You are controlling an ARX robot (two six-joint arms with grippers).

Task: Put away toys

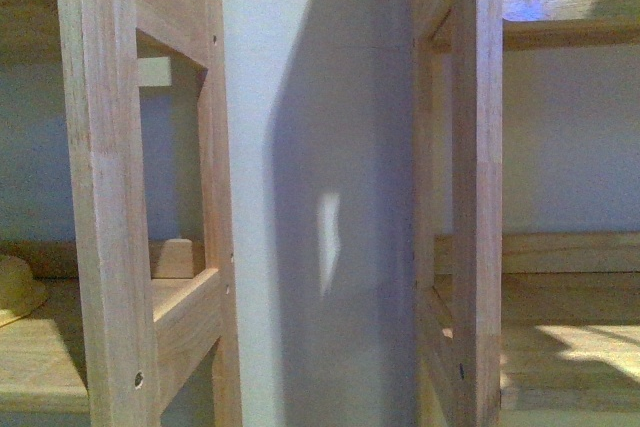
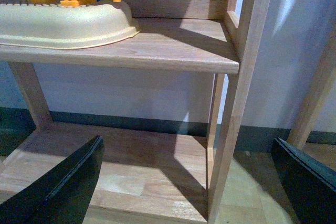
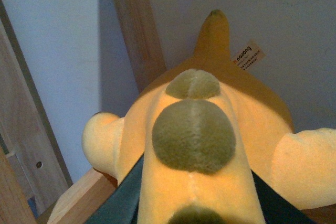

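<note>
The orange-yellow plush toy (image 3: 210,145) is seen clamped in the right gripper (image 3: 194,203), carried close to a wooden shelf frame (image 3: 131,30) and the wall, not yet set down. Its long axis runs straight out from the jaws, the tapered tip leading toward the wall. The left gripper (image 2: 189,182) hangs empty, jaws apart, before the lower shelf (image 2: 131,177). Placement is judged outstanding.

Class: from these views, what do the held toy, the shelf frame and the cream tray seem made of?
Plush toy: soft, fuzzy fabric with stitched seams and a sewn label. Shelf frame: light, unpainted wood with visible grain. Cream tray: probably matte moulded plastic, smooth and rounded.
</note>
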